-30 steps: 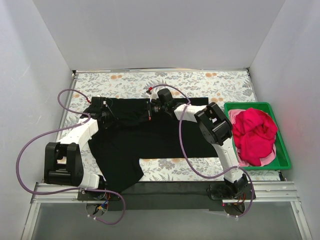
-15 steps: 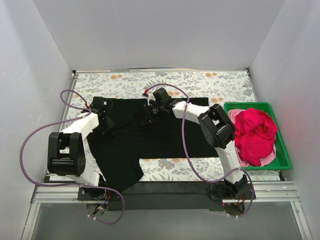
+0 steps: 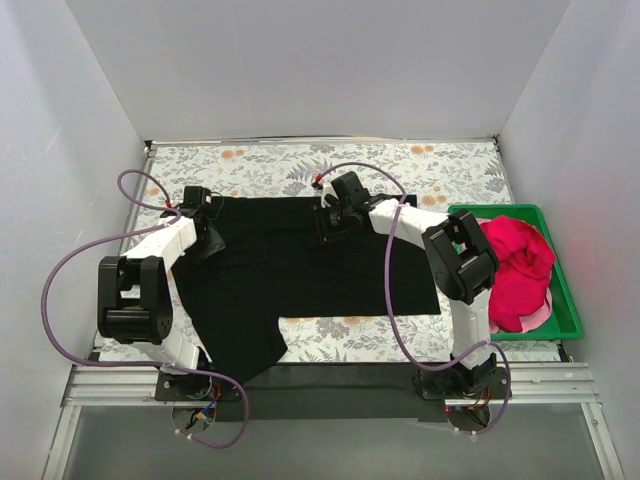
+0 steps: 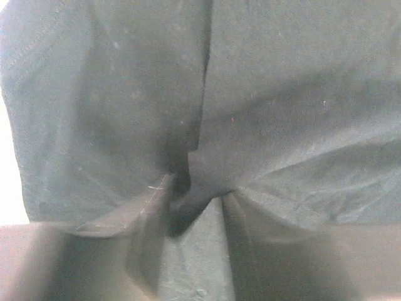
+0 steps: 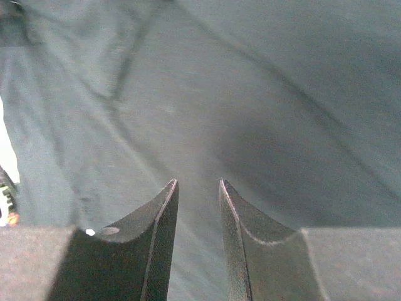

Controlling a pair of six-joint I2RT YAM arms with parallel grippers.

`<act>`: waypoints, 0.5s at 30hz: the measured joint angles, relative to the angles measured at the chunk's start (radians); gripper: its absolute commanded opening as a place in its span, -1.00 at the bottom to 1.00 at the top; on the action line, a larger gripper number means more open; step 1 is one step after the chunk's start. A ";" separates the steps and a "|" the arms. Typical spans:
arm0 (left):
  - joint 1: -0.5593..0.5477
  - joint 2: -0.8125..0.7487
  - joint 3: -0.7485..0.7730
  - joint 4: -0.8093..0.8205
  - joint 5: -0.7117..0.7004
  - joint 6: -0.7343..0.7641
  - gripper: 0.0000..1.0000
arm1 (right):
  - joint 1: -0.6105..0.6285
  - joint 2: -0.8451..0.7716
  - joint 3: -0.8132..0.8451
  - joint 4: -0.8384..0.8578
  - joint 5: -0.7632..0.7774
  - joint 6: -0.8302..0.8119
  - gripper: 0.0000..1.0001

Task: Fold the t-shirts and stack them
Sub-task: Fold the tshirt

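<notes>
Still where it was a second ago, the black t-shirt (image 3: 300, 270) now lies spread across the middle of the flowered table (image 3: 400, 165). Its far edge runs nearly straight between my two claws, and its right edge has come no nearer the green crate (image 3: 565, 310). One loose lobe trails toward the near left. The pinkish-red t-shirt (image 3: 515, 265) sits bunched in that crate, untouched.

Both my claws have gone from clenched to loosening. My right claw (image 5: 197, 185) has let go: its jaws stand slightly apart with nothing between them, over flat cloth at the far edge. My left claw (image 4: 191, 197) is at the far left corner with a pucker of cloth standing between its blurred tips. I cannot tell whether it still pinches.

I judge the shirt is laid out and not yet folded.
</notes>
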 measured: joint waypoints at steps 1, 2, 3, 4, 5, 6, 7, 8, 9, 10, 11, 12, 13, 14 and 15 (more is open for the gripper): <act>0.000 0.005 0.005 -0.003 -0.005 0.000 0.14 | -0.012 -0.011 -0.014 -0.003 0.011 -0.010 -0.31; 0.000 0.010 0.011 -0.006 -0.008 0.009 0.26 | -0.020 -0.020 -0.026 -0.006 0.021 -0.017 -0.31; 0.000 0.014 0.016 -0.012 -0.007 0.009 0.36 | -0.035 -0.035 -0.042 -0.017 0.034 -0.025 -0.31; 0.001 0.015 0.021 -0.018 -0.005 0.008 0.38 | -0.047 -0.050 -0.056 -0.027 0.048 -0.034 -0.31; 0.001 0.015 0.027 -0.024 -0.002 0.005 0.39 | -0.060 -0.064 -0.070 -0.037 0.062 -0.043 -0.31; 0.001 0.015 0.036 -0.030 0.003 0.004 0.39 | -0.077 -0.080 -0.081 -0.048 0.075 -0.049 -0.31; 0.001 0.014 0.044 -0.037 0.011 0.003 0.39 | -0.093 -0.093 -0.090 -0.054 0.083 -0.056 -0.31; 0.000 0.009 0.050 -0.039 0.021 0.002 0.38 | -0.120 -0.113 -0.104 -0.059 0.101 -0.066 -0.31; 0.000 -0.004 0.050 -0.041 0.032 -0.002 0.36 | -0.147 -0.131 -0.114 -0.065 0.114 -0.072 -0.31; -0.002 -0.012 0.050 -0.043 0.036 -0.003 0.32 | -0.174 -0.148 -0.121 -0.074 0.128 -0.077 -0.31; -0.004 -0.026 0.050 -0.045 0.048 -0.011 0.25 | -0.204 -0.164 -0.128 -0.077 0.141 -0.081 -0.32; -0.006 -0.040 0.050 -0.045 0.058 -0.016 0.19 | -0.229 -0.175 -0.133 -0.077 0.152 -0.084 -0.32; -0.008 -0.052 0.050 -0.042 0.067 -0.023 0.17 | -0.259 -0.187 -0.137 -0.079 0.162 -0.085 -0.33; -0.011 -0.061 0.050 -0.037 0.078 -0.029 0.15 | -0.287 -0.195 -0.137 -0.081 0.174 -0.086 -0.34; -0.014 -0.066 0.050 -0.034 0.087 -0.036 0.15 | -0.315 -0.199 -0.137 -0.080 0.183 -0.085 -0.35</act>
